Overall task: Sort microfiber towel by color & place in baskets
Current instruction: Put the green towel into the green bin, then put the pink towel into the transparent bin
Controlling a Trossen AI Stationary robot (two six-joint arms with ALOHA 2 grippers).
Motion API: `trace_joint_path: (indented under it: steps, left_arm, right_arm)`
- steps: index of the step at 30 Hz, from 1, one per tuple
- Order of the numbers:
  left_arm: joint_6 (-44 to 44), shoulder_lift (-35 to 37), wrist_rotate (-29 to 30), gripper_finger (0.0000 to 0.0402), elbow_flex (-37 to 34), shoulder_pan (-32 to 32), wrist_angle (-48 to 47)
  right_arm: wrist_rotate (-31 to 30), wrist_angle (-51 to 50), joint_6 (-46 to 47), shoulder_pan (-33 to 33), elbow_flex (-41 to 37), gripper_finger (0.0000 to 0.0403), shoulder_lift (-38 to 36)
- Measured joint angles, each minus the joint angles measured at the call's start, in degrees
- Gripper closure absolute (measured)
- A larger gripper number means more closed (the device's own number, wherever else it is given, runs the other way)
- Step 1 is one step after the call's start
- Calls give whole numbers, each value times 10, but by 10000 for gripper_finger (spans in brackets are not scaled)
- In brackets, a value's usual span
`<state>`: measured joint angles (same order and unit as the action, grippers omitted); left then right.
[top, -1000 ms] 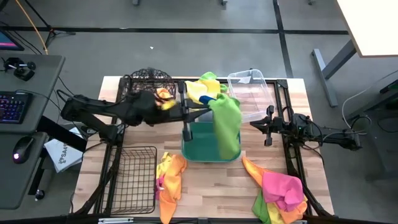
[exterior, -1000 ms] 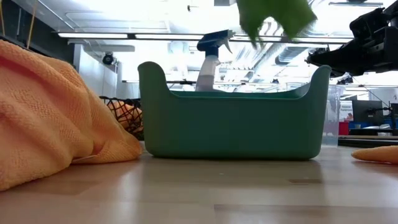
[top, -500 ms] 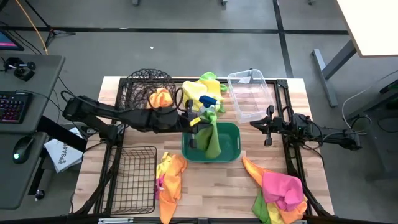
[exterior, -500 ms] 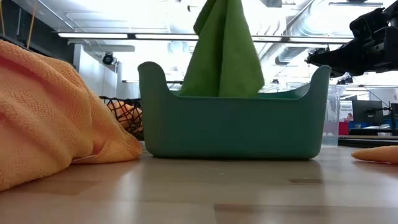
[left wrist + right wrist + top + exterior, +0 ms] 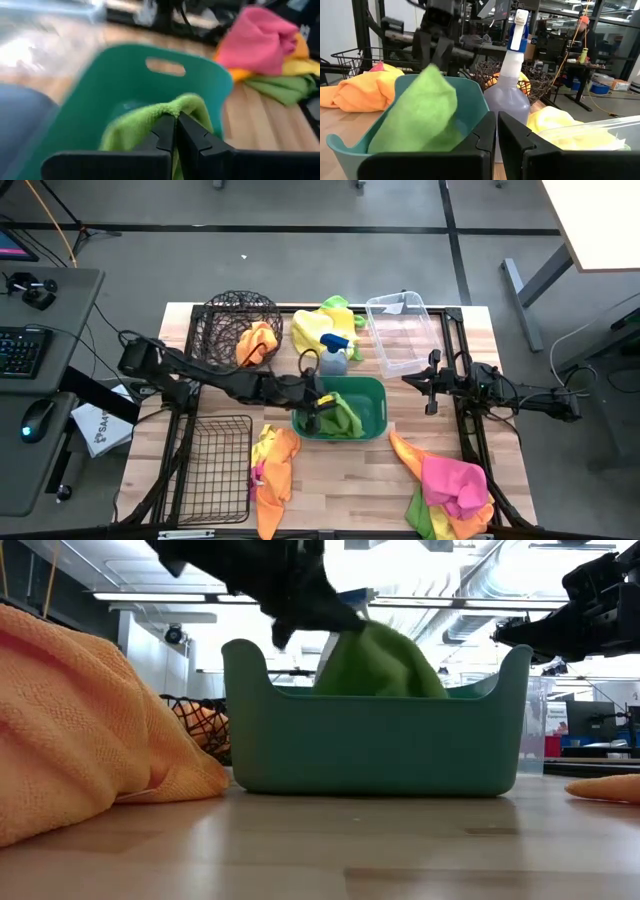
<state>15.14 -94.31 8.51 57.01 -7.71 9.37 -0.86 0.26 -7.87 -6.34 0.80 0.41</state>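
Observation:
My left gripper (image 5: 312,408) reaches into the teal-green tub (image 5: 375,392) at its left side and is shut on a lime green towel (image 5: 341,416). The low view shows the towel (image 5: 376,660) bunched inside the tub (image 5: 375,745), below the gripper (image 5: 292,595). An orange towel (image 5: 257,340) lies in the round wire basket (image 5: 225,315). The clear bin (image 5: 400,335) and the rectangular black wire basket (image 5: 215,470) hold none that I can see. My right gripper (image 5: 430,385) waits shut, right of the tub. My left gripper pinches a raised fold of the green towel (image 5: 159,116) between its two shut fingers (image 5: 192,137). It comes from above, slanting from the table's left. The rest of the towel lies slack and crumpled on the tub's floor.
A grey spray bottle with a blue top (image 5: 332,358) stands just behind the tub, with yellow towels (image 5: 318,328) beyond it. An orange and yellow pile (image 5: 272,468) lies near the front edge, and a pink, orange and green pile (image 5: 452,488) at the front right.
My left gripper has moved toward the near edge and down into the teal tub, staying shut on the green towel. The towel hung high over the tub a second ago; now it has sunk in and crumpled on the tub's floor.

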Motion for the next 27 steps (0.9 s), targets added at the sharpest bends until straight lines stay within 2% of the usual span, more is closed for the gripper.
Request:
trace_joint_path:
  steps: [5,9,12,16,20,24,27]
  left_arm:
    - [-26,-24,-49,372,61,9,-132]
    - [-82,-26,-70,315,114,10,-238]
    - [-98,-26,-76,262,144,10,-281]
    - [-87,-26,-81,201,166,11,-316]
    - [-83,-24,-89,158,196,11,-366]
    - [-122,-14,-100,139,250,11,-390]
    - [-153,-11,-100,138,294,7,-369]
  right_arm:
    - [0,0,1,0,0,389,0]
    - [0,0,0,0,0,389,1]
    - [0,0,0,0,0,389,3]
    - [0,0,1,0,0,389,3]
    - [0,0,1,0,0,389,3]
    - [0,0,1,0,0,389,3]
    - [0,0,0,0,0,389,3]
